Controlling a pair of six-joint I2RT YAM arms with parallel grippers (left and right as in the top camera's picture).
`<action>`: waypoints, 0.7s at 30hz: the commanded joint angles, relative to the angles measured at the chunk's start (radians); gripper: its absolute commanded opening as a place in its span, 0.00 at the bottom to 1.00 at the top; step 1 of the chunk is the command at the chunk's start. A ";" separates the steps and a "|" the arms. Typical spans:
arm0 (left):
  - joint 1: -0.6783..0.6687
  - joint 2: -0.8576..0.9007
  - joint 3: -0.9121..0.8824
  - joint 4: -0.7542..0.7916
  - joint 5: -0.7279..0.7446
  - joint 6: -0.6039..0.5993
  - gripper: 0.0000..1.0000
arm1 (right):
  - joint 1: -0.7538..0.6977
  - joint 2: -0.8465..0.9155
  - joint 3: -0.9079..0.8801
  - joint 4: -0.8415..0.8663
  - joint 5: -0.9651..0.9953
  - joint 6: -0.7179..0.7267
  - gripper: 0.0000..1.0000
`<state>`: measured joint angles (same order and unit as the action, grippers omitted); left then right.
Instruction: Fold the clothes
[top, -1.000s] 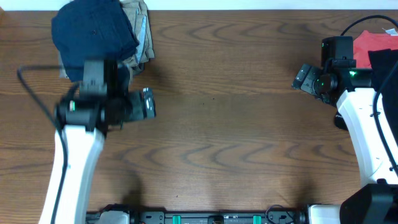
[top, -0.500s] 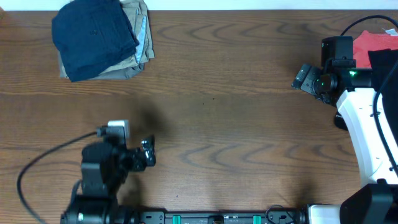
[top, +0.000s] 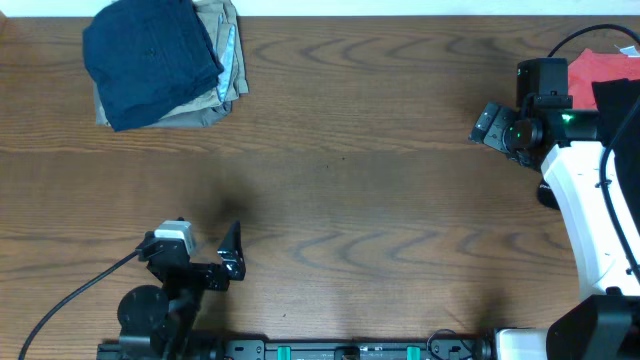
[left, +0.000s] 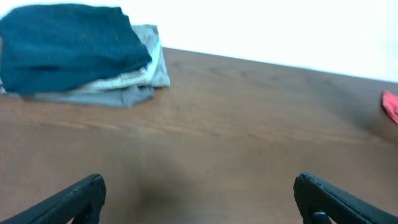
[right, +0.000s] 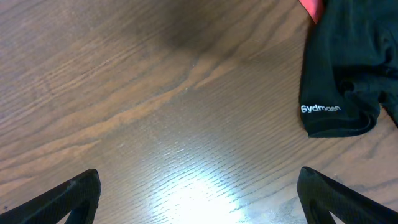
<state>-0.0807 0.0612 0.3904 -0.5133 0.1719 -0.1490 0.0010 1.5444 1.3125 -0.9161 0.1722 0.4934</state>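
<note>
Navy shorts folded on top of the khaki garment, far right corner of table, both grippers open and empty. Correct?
Wrong corner: overhead shows the navy shorts on the khaki garment at the far left corner, not the right. Left gripper and right gripper are open and empty, as stated.

Free passage: the bare wooden table (top: 380, 200) runs unbroken across the middle, from the pile at the far-left corner to the right arm. Obstacles, left: folded navy shorts (top: 150, 60) lying on a khaki garment (top: 228, 60), one low stack near the far edge, and the left gripper (top: 233, 252) raised at the near edge, well apart from the stack. Obstacles, right: the right gripper (top: 485, 127) with its white arm (top: 590, 200) behind it, and a black garment (right: 348, 68) overlapping a red garment (top: 600, 65) at the right edge.
</note>
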 joint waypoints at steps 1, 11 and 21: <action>-0.005 -0.032 -0.047 0.058 -0.031 0.018 0.98 | 0.002 -0.001 0.002 0.000 0.004 0.007 0.99; 0.010 -0.060 -0.256 0.360 -0.031 0.017 0.98 | 0.002 -0.001 0.002 0.000 0.003 0.007 0.99; 0.076 -0.060 -0.366 0.550 -0.035 0.018 0.98 | 0.002 -0.001 0.002 0.000 0.003 0.007 0.99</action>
<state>-0.0200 0.0109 0.0448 0.0158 0.1497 -0.1490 0.0010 1.5444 1.3125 -0.9161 0.1722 0.4934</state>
